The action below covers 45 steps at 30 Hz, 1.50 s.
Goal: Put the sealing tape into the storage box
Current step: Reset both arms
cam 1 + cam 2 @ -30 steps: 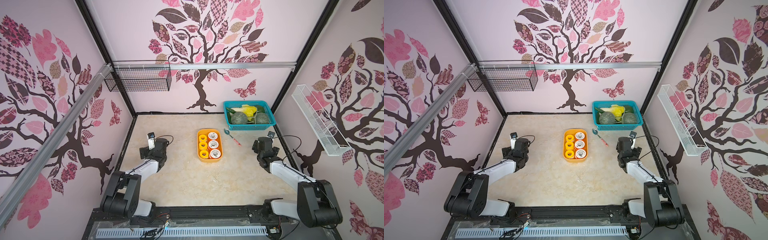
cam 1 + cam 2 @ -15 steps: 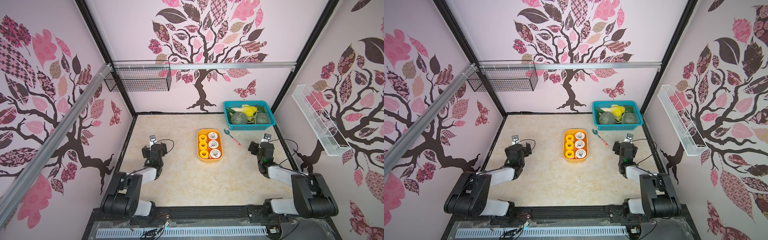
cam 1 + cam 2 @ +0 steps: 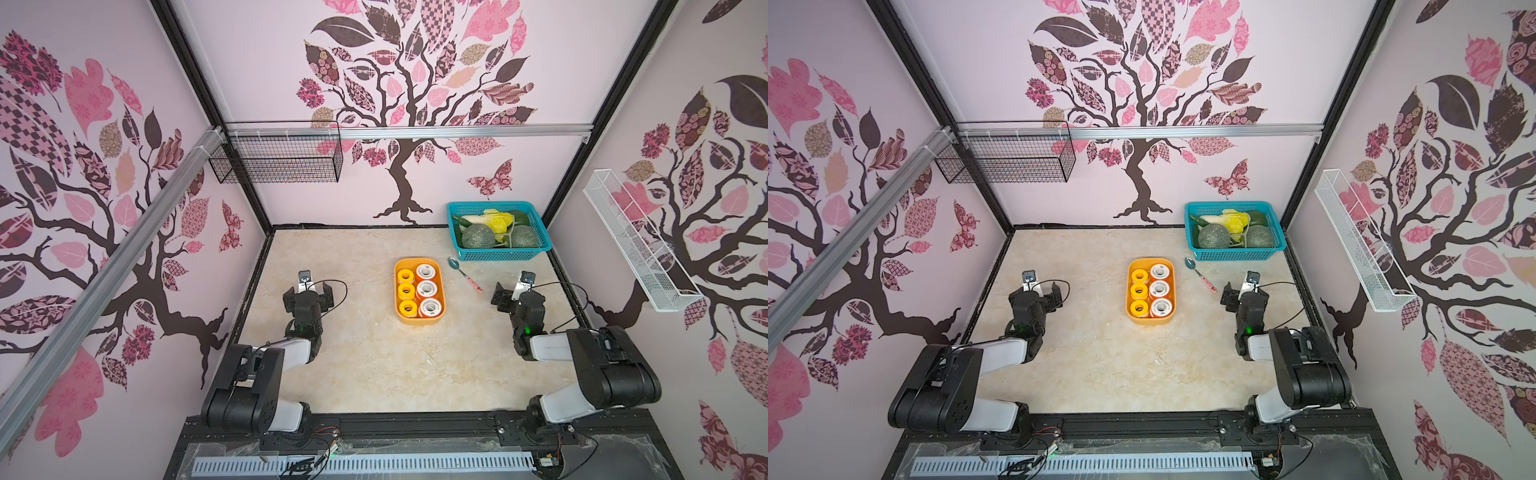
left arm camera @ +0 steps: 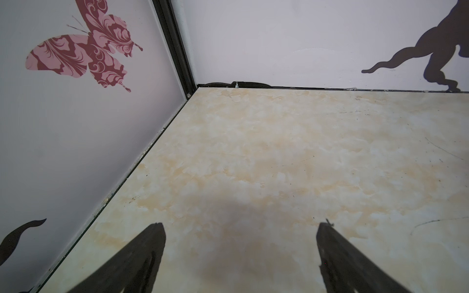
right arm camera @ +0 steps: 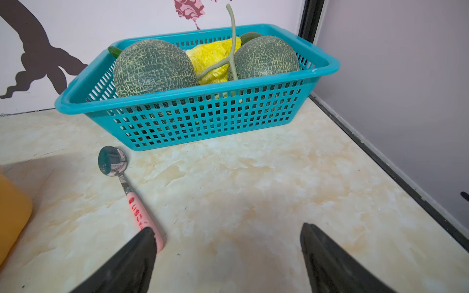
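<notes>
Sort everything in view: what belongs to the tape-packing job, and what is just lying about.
Job: sealing tape, already in the box; storage box.
Lying about: spoon; teal basket of melons; black wire basket; white wire basket.

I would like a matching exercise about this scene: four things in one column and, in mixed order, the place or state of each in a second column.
1. sealing tape
2. spoon
3. melons
4. left gripper

A. inside the teal basket
B. jaws open, nothing between them, over bare table
C. inside the storage box
D. lying on the table, beside the storage box

Pairs: 1-C, 2-D, 3-A, 4-B
</notes>
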Each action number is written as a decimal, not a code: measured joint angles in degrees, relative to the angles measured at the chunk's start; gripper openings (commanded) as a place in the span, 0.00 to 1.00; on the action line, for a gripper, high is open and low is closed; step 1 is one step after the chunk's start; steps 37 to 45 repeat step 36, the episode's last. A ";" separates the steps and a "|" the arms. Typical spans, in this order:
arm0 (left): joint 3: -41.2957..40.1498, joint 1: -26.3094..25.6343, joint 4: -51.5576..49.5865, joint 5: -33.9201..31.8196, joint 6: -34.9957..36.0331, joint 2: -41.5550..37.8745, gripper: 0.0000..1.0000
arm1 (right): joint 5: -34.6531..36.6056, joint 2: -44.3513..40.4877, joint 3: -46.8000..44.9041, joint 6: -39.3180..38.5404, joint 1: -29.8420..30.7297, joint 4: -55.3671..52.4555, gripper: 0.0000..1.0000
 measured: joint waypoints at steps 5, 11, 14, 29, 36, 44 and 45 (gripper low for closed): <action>-5.97 2.82 15.69 4.42 0.46 9.22 0.98 | -0.72 1.51 0.52 -0.33 0.00 1.16 0.94; -2.67 3.48 13.94 5.77 0.20 10.21 0.98 | -1.44 2.91 1.55 -0.92 0.00 1.31 0.99; -1.05 3.87 14.08 5.95 -0.15 9.81 0.99 | -1.70 2.91 1.60 -0.94 0.00 1.29 0.99; -1.07 4.09 13.27 6.16 -0.63 9.81 0.98 | -1.97 2.91 1.62 -1.01 0.00 1.25 0.99; -1.07 4.11 13.05 6.36 -0.66 9.81 0.99 | -1.97 2.91 1.62 -1.11 0.00 1.22 0.99; -1.07 4.11 13.05 6.36 -0.66 9.81 0.99 | -1.97 2.91 1.62 -1.11 0.00 1.22 0.99; -1.07 4.11 13.05 6.36 -0.66 9.81 0.99 | -1.97 2.91 1.62 -1.11 0.00 1.22 0.99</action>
